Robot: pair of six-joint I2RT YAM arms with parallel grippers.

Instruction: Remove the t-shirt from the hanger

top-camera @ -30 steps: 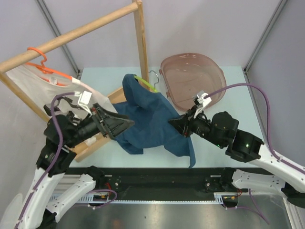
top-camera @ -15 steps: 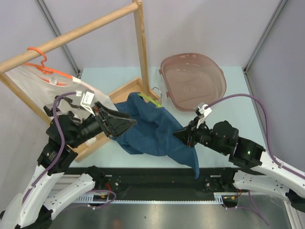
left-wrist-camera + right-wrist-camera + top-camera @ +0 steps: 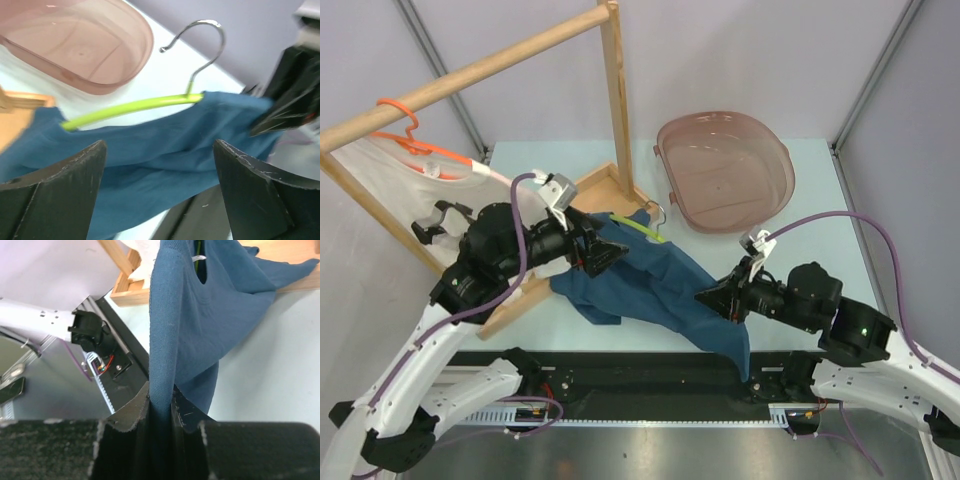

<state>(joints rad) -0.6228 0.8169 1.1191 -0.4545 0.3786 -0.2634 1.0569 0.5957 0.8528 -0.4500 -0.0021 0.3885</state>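
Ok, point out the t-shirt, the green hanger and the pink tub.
t-shirt (image 3: pixel 650 287), top view, middle of the cloth.
green hanger (image 3: pixel 131 106), left wrist view, green bar.
pink tub (image 3: pixel 725 175), top view, bare floor.

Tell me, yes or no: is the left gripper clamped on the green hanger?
No, the left gripper stands wide open, and the green hanger lies untouched ahead of it.

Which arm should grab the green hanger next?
The left arm. The left fingers are open and empty, right in front of the green hanger. The right fingers are busy pinching the blue t-shirt.
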